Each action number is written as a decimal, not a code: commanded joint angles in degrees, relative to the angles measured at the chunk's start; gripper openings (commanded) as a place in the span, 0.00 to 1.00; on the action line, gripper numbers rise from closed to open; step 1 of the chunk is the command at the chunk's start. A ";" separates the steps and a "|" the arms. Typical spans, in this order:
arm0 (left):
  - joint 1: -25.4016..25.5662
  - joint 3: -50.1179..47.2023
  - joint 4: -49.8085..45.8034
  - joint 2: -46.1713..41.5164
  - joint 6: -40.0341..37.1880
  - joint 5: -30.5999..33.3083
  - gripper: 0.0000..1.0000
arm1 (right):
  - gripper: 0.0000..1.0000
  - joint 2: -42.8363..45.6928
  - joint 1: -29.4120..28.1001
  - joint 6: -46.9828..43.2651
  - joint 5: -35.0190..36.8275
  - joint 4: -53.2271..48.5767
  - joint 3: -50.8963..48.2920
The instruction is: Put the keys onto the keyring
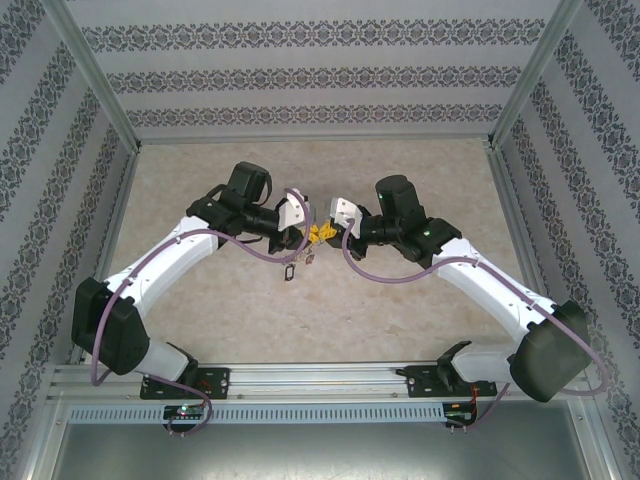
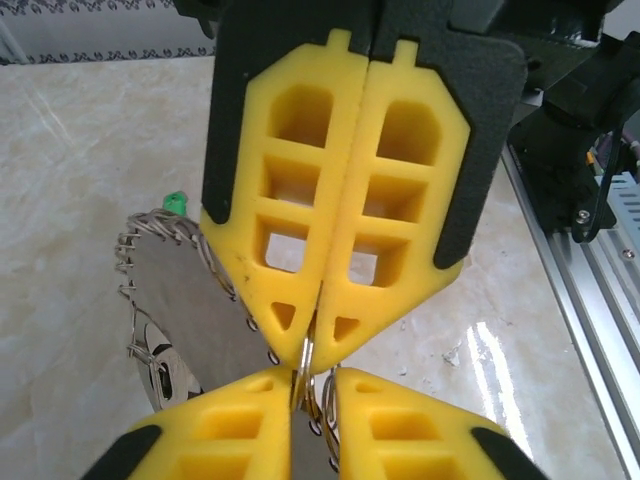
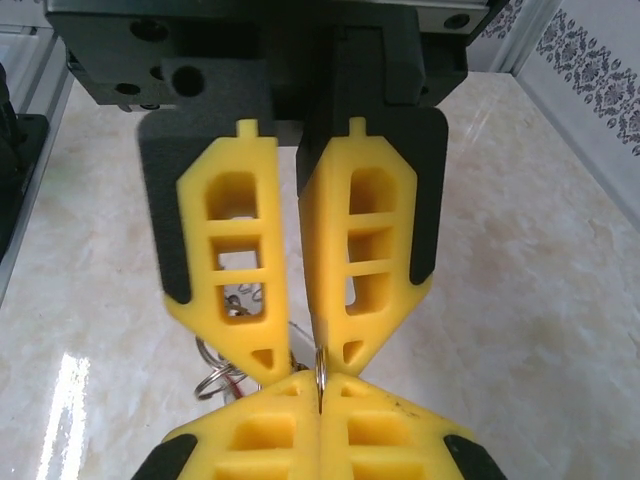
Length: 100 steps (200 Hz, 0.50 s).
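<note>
Left wrist view first. Right at the lens is the left gripper (image 2: 306,388), its two yellow fingers (image 2: 225,420) cut off by the bottom edge. Its jaws are down to a narrow slit with thin wire in it, and whether they pinch that wire I cannot tell. Facing it from above is the right gripper (image 2: 316,348), two fingers pressed flat together with a wire loop poking out at the tips. To the left is the keyring (image 2: 185,300): one grey oval with small links fringing its edge, its lower part hidden behind the near finger. One small green bit (image 2: 175,201) peeks over its top. The pale marbled worktop (image 2: 80,160) lies below.

Right wrist view. Nearest now is the right gripper, jaws clamped on one thin loop of the keyring. Opposite, the left gripper's two fingers stand slightly apart, the gap tapering toward the tips. Behind one finger are a couple of wire rings and a thin red sliver (image 3: 236,372), mostly hidden. The keys cannot be counted here.

Top view. There are two arms, the left arm (image 1: 170,255) and the right arm (image 1: 480,275), meeting tip to tip over mid-worktop. The four yellow fingers merge into one blob. Tiny bits dangle just below it, too small to name.
</note>
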<state>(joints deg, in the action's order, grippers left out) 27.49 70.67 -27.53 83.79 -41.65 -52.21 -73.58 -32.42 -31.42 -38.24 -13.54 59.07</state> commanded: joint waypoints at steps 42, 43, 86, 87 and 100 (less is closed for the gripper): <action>0.99 0.79 0.17 -1.19 -3.01 -1.44 0.00 | 0.00 0.61 -1.66 0.57 -0.95 2.10 1.84; 1.04 0.74 0.22 -1.27 -3.01 -1.38 0.00 | 0.00 0.62 -1.71 0.48 -0.91 2.02 1.88; 1.02 -1.30 4.05 -2.66 1.70 3.02 0.00 | 0.00 1.68 -2.64 0.40 2.67 1.12 0.52; 1.05 -1.32 4.10 -2.66 1.81 3.09 0.00 | 0.00 1.73 -2.60 0.48 2.70 1.09 0.47; 0.91 -2.05 5.27 -2.84 3.36 3.45 0.00 | 0.00 1.80 -2.47 1.28 2.97 0.92 0.02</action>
<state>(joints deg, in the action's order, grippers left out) 27.51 69.91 -27.20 82.70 -40.12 -49.43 -73.28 -34.02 -31.46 -34.68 -14.35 59.09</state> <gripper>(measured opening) 0.058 0.050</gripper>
